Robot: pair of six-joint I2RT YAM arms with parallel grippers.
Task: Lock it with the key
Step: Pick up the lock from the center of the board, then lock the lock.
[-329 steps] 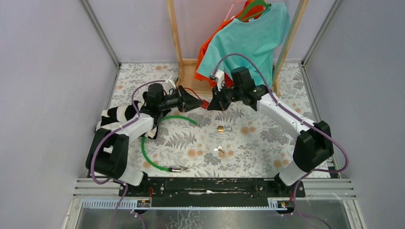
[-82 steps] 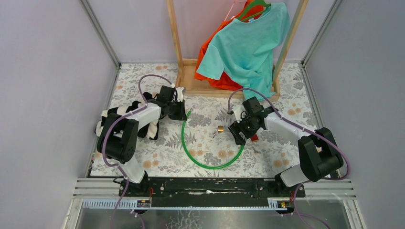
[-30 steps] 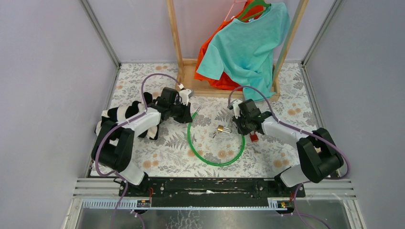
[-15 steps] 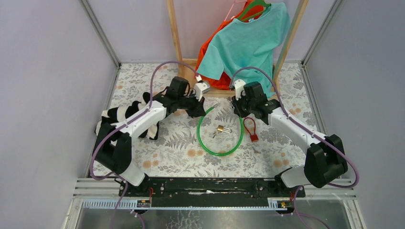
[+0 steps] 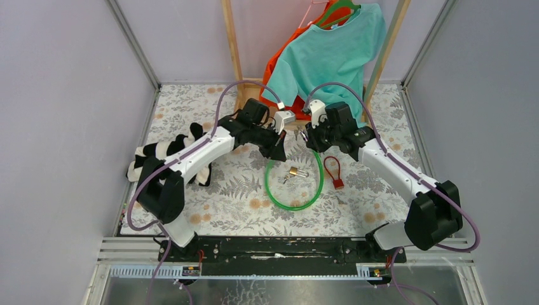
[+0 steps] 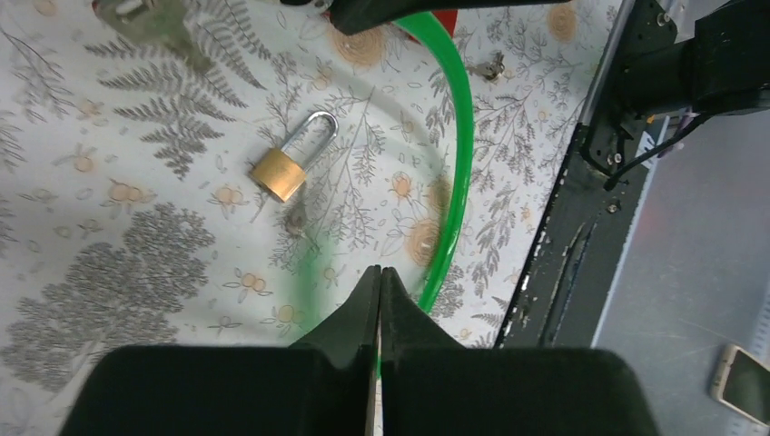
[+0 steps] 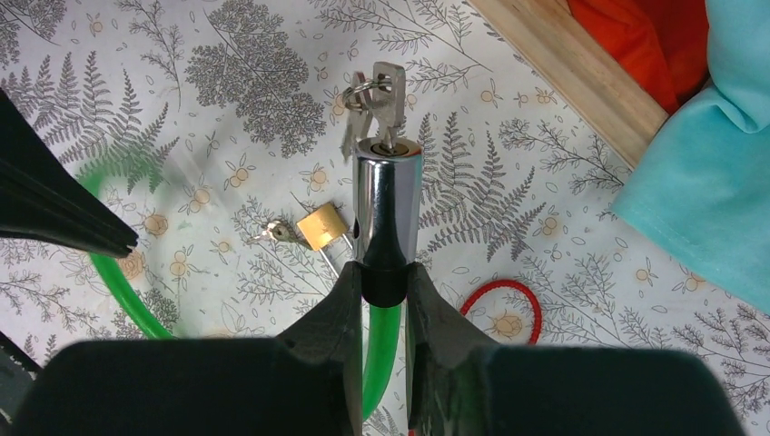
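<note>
**Key sits in the cable lock's barrel**

The key (image 7: 389,91) stands in the far end of the chrome barrel (image 7: 388,200), just beyond the fingertips of the right pincer (image 7: 381,277), which clamps the barrel. The green cable (image 6: 459,163) loops underneath. The left pincer (image 6: 380,277) is closed and empty, with a brass padlock (image 6: 281,171) lying ahead of it.
</note>
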